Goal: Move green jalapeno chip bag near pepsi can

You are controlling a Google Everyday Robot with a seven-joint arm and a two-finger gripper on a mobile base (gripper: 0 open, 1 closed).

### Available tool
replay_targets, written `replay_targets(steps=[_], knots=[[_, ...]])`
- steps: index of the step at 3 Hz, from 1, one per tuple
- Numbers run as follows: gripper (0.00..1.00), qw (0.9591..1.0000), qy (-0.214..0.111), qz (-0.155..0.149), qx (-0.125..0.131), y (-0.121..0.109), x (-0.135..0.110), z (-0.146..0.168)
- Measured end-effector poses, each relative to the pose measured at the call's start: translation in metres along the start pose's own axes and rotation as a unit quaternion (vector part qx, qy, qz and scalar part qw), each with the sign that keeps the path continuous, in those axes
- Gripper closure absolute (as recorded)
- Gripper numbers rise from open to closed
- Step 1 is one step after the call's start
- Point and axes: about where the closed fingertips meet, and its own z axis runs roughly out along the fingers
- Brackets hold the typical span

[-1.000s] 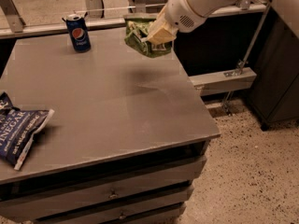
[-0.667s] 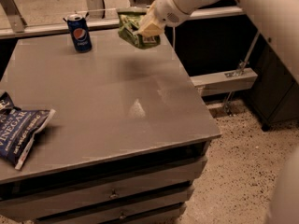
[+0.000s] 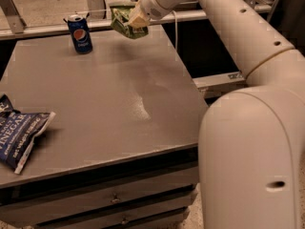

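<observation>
Over the far edge of the grey worktop (image 3: 105, 94), at about twelve o'clock from its middle, the hand (image 3: 136, 20) is clenched on the green jalapeno chip bag (image 3: 123, 25) and holds it in the air, clear of the surface. The only camera view shows the pale arm (image 3: 228, 27) reaching in from the right foreground to that spot. The pepsi can (image 3: 80, 34) stands upright at roughly eleven o'clock on the worktop, and the bag hangs at about three o'clock from it, near but not touching, with a strip of bare worktop between them. I judge the carry to be in its last part: the bag is already in the can's neighbourhood but not yet set down. The next move, as I read it, calls for lowering the bag onto the worktop beside the can, with enough gap not to knock the can over, and only then letting go. The bag looks small, crumpled and light green, folded where it is pinched, so it is likely to sag and settle flat once let go. A dark-blue vinegar bag (image 3: 21, 132) lies at eight o'clock, well apart from both.
</observation>
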Motion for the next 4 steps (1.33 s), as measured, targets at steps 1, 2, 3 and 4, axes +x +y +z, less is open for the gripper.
replay_targets(steps=[1,2,3,4], knots=[[1.0,0.9999,0.011,0.008,0.001,-0.011,0.009,0.029],[1.0,0.9997,0.014,0.016,-0.008,-0.01,0.013,0.048],[0.83,0.9992,0.007,0.021,-0.034,0.001,0.008,0.066],[0.61,0.9978,-0.005,0.017,-0.063,0.014,-0.004,0.08]])
